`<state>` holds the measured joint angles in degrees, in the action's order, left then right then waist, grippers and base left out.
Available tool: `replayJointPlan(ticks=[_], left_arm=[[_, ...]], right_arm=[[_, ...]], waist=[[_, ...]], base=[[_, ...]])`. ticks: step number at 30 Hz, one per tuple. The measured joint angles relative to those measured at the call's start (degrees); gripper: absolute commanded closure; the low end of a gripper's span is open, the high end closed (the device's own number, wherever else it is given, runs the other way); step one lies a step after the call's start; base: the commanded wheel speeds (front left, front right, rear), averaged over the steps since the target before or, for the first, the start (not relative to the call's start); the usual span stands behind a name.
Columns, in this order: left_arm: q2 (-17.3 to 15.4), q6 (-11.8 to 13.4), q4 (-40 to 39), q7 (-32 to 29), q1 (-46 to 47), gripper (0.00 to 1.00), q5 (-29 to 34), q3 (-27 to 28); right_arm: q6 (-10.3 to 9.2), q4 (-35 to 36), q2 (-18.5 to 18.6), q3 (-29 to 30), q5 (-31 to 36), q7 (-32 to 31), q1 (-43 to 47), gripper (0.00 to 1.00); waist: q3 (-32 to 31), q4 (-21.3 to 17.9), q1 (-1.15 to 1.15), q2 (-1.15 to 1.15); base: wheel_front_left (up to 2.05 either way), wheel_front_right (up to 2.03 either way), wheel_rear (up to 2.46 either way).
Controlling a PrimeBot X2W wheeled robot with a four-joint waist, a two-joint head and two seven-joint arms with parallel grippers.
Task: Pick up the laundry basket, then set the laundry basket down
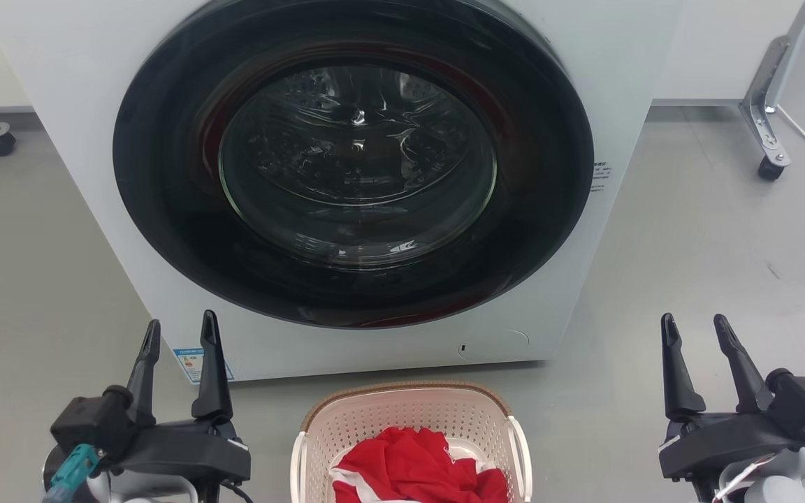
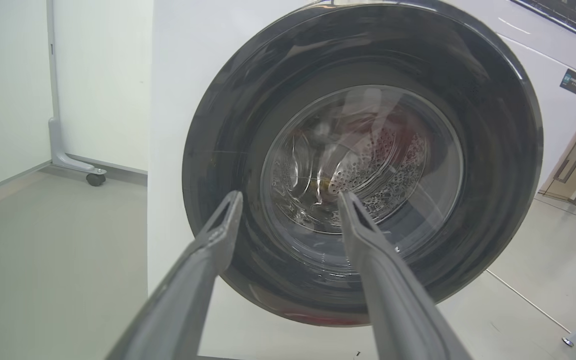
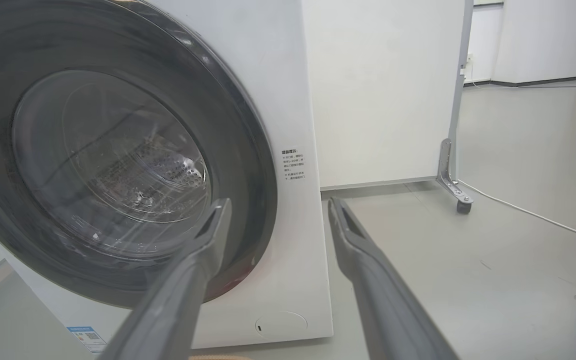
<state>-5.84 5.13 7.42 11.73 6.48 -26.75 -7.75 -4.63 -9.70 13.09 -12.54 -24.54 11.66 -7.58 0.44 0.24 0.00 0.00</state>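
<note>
Fingers [image 1: 211,370] of the left gripper [image 1: 181,321] stand parted with a moderate gap, holding nothing, at 8 o'clock in the head view. Those of the right gripper [image 1: 694,320], at 4 o'clock, are spread alike and empty. Between them, at 6 o'clock, the laundry basket [image 1: 402,419] sits on the grey floor [image 1: 689,244], well apart from both grippers, with a red cloth [image 1: 416,464] inside. At the basket's 12 o'clock, near its far edge, stands the white washing machine [image 1: 81,154], its round dark door [image 1: 165,175] shut.
</note>
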Motion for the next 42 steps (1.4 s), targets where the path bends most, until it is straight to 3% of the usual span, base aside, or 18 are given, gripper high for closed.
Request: replayJointPlan(ticks=[16, 42], left_arm=[[0.13, 1.98, -0.02, 1.96, -0.11, 0.0, 8.89, -0.89], [0.49, 1.99, 0.55, -1.56, -1.16, 0.0, 8.51, -0.43]], right_arm=[[-0.9, 0.29, 0.96, -2.55, 7.59, 2.63, -0.01, 0.0], [0.08, -2.05, 0.93, -2.4, 5.95, 2.0, 0.17, 0.0]], waist=[[-0.22, -0.01, 0.0, 0.0], [-0.64, 0.2, -0.01, 0.0]], base=[[0.0, 0.0, 0.0], [0.0, 0.0, 0.0]])
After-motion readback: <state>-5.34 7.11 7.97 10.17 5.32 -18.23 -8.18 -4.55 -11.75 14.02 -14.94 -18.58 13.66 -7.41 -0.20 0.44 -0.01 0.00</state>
